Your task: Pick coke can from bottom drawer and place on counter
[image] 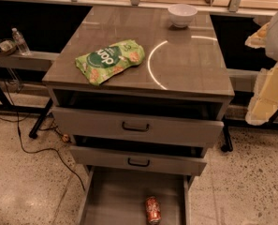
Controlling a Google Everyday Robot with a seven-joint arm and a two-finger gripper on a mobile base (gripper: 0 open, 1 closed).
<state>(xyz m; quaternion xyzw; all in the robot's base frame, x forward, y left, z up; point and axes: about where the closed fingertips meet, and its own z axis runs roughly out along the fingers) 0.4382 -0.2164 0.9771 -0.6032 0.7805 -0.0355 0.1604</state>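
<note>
The coke can [152, 210] is small and red, and lies on its side on the floor of the bottom drawer [115, 196], near the front and right of the middle. The bottom drawer is pulled out, wide and shallow. The counter [190, 69] is the glossy grey-brown cabinet top with a curved white light reflection. My gripper [266, 93] shows as cream and white parts at the right edge of the view, beside the counter's right side and well above and to the right of the can. It holds nothing that I can see.
A green snack bag [109, 60] lies on the counter's left half. A white bowl [182, 14] stands at the counter's back right. The two upper drawers [135, 126] stand slightly pulled out. A water bottle [20, 41] stands on a ledge at left. Cables run over the floor at left.
</note>
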